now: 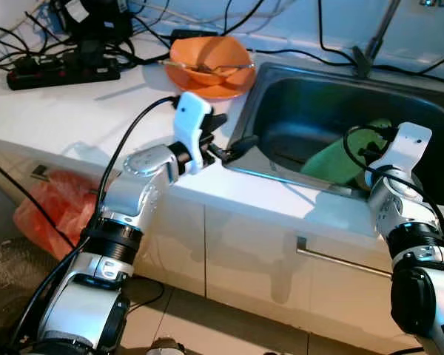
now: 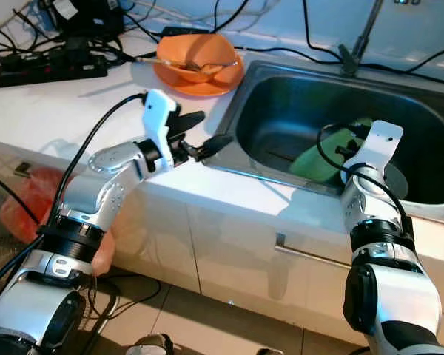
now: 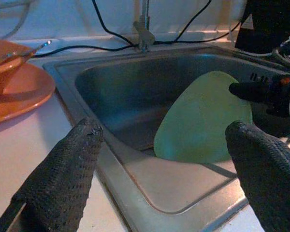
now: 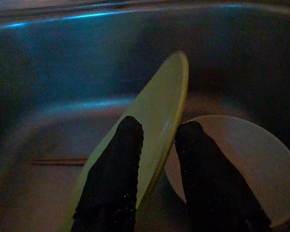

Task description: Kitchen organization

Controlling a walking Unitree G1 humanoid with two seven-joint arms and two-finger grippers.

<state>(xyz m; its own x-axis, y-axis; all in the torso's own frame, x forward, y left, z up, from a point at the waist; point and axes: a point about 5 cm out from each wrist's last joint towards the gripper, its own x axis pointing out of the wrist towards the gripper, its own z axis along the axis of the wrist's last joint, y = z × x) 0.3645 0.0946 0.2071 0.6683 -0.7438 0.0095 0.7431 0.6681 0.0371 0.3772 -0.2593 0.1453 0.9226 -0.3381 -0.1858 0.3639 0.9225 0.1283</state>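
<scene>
A pale green plate [image 1: 334, 160] stands tilted on its edge inside the steel sink [image 1: 281, 180]. My right gripper [image 4: 159, 128] is down in the sink, shut on the green plate's rim [image 4: 170, 92], one finger on each face. A white plate [image 4: 241, 164] lies flat on the sink floor just behind it. My left gripper [image 1: 231, 135] hovers open over the sink's left rim, nothing between its fingers [image 3: 70, 169]. From the left wrist view the green plate [image 3: 203, 121] is seen ahead.
An orange bowl [image 1: 211, 58] holding a spoon rests on an orange plate on the counter behind my left arm. A black power strip [image 1: 63, 72] and cables lie at the back left. A thin stick [image 4: 58, 161] lies in the sink. A red bag [image 1: 48, 200] sits on the floor.
</scene>
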